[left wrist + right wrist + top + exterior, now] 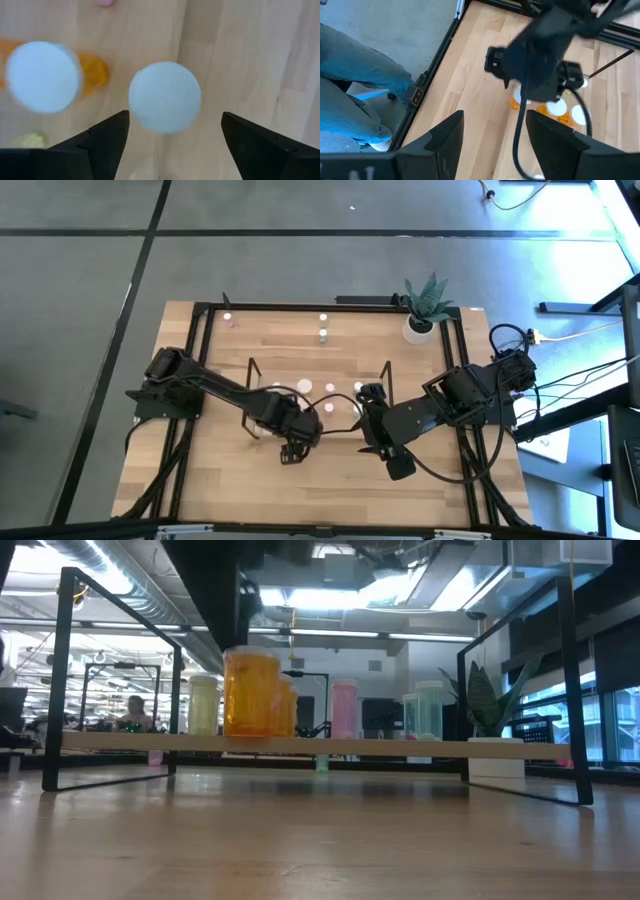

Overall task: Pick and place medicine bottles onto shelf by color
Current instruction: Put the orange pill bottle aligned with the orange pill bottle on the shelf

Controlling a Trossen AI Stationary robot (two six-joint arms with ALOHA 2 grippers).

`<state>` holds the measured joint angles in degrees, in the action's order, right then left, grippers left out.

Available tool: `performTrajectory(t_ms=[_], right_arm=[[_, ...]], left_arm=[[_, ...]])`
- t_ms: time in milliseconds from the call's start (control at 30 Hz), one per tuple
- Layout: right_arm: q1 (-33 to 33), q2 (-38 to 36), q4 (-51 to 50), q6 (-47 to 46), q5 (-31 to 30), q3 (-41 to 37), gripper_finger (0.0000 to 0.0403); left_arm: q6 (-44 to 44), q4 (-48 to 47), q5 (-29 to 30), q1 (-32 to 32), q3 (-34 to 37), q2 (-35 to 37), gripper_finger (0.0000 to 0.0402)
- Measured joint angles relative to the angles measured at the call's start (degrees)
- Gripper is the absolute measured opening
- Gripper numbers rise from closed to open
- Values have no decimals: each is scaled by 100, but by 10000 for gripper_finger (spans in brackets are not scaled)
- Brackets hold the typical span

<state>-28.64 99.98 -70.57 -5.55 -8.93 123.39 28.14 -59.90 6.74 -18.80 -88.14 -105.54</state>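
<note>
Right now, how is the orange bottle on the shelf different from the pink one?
The orange bottle looks bigger and nearer in the low view; the pink bottle looks slimmer and farther back. The orange one is darker, the pink one pale. Both stand upright on the shelf.

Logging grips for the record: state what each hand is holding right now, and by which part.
Nothing is held. The left hand stands open above a white-capped bottle on the shelf, fingers clear of it. The right hand is open and empty.

Open-plan lab or office, exposed ceiling ducts (120,580), strip lights, distant seated person (133,712)
</note>
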Motion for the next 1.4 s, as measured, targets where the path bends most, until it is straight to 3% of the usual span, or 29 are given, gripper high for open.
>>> performTrajectory(t_ms=[233, 433, 667, 1000, 1400], right_arm=[[0, 0, 1, 0, 0, 0, 217], [0, 0, 2, -1, 0, 0, 217], [0, 0, 3, -1, 0, 0, 217], [0, 0, 6, -1, 0, -2, 217], [0, 0, 7, 1, 0, -2, 217]], left_arm=[[331, -166, 739, -250, 0, 767, 309], [-59, 246, 291, -623, -2, 1078, 309], [-832, 669, 45, -917, -4, 599, 309], [-931, 652, -436, -623, 0, -108, 309], [-1103, 638, -450, -386, 0, -150, 309]])
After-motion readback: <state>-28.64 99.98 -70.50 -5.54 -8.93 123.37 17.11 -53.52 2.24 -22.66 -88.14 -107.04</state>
